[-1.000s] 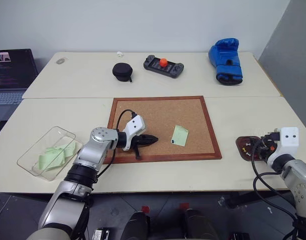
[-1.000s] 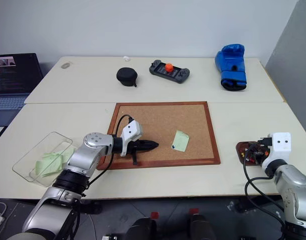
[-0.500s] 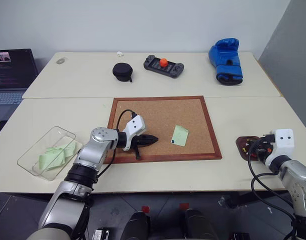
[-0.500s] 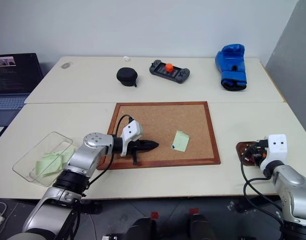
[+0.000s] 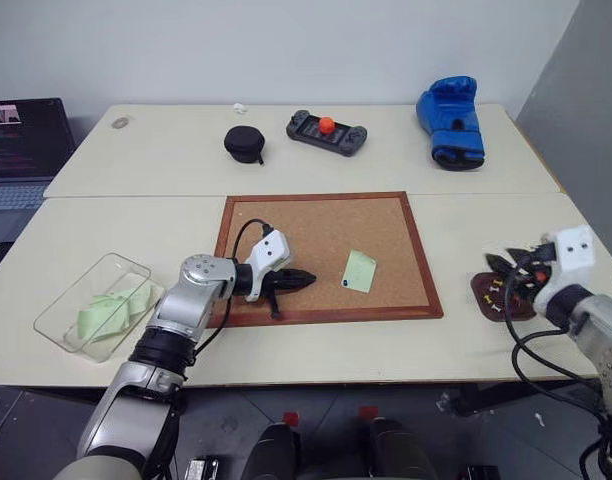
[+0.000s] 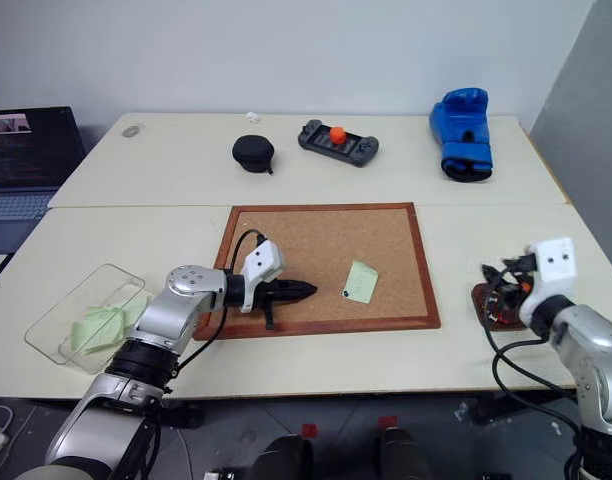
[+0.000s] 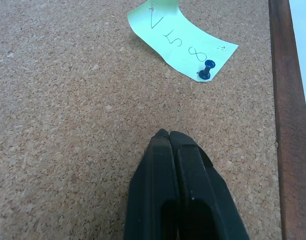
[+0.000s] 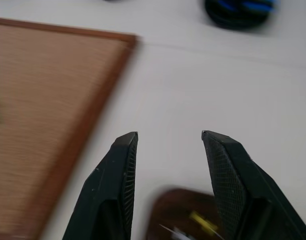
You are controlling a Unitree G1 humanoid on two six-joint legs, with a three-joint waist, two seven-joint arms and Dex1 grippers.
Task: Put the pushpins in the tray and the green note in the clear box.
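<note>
Left wrist view has the left claw [image 7: 169, 134] clenched, nothing in it, hovering over the corkboard [image 5: 286, 230] just short of the green note [image 7: 179, 42], which is still held down by one blue pushpin [image 7: 207, 69]. Right claw [image 8: 169, 137] is spread apart and empty above the tray [image 5: 489, 294] at the table's [image 5: 146, 225] right edge.

I'd say the pin has to go first: open up, pinch only the head, pull straight out so the paper doesn't tear.

Count: one note, one pin on the board, a few pins in the tray (too small to count), one clear box [image 5: 56, 318] far left holding green paper strips [image 5: 111, 310].
</note>
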